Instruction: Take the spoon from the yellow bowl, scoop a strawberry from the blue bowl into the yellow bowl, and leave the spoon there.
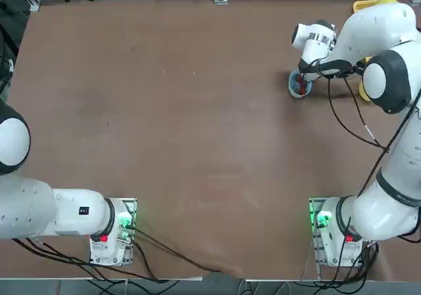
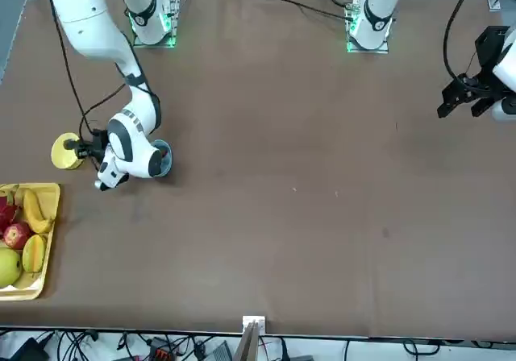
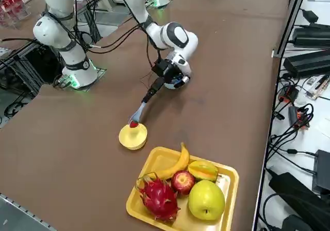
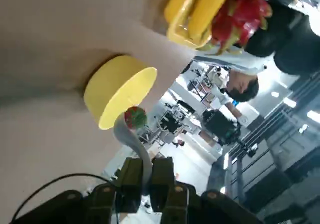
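Observation:
My right gripper (image 4: pixel 145 176) is shut on the handle of the pale spoon (image 4: pixel 131 139), which carries one tiny red strawberry (image 4: pixel 135 117) in its scoop. In the right side view the spoon (image 3: pixel 143 107) slants down from the gripper (image 3: pixel 154 91), and its loaded tip hangs at the rim of the small yellow bowl (image 3: pixel 133 136), just above it. The light blue bowl (image 1: pixel 299 86) sits behind the wrist with red strawberries still inside. In the front view the yellow bowl (image 2: pixel 66 151) lies left of the blue bowl (image 2: pixel 161 158), with the gripper between them.
A rectangular yellow fruit tray (image 3: pixel 223 175) with a banana, apple, dragon fruit and other fruit stands close beside the yellow bowl. The right arm's black cable (image 3: pixel 149 55) loops above the blue bowl. A person shows beyond the table in the wrist view.

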Tool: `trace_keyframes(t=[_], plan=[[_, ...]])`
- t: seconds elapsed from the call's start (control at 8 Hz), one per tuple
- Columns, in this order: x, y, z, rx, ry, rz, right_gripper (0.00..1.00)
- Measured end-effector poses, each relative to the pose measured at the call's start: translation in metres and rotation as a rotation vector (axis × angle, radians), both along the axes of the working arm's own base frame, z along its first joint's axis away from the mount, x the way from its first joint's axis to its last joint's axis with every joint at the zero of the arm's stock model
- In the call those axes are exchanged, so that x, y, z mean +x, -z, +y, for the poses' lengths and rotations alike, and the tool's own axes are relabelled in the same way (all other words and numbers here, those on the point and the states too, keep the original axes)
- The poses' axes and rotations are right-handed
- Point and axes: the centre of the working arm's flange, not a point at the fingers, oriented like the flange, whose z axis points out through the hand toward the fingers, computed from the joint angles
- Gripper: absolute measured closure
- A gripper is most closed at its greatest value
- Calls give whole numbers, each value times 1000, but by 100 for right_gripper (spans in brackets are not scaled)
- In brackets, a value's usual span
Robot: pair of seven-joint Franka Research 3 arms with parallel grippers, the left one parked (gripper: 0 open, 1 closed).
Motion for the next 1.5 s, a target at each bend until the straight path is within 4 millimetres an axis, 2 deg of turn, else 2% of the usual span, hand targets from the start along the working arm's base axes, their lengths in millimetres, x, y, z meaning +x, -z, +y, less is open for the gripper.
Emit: trace_keyframes(t=[0.25,0.5,0.75,1.0,1.5], plan=[[3,2,-5,37,-29,144,88],[8,-1,-13,55,-29,181,88],[13,-6,-9,57,-31,175,88],[21,-19,-4,38,-16,160,88],[22,-19,-17,5,40,46,88]])
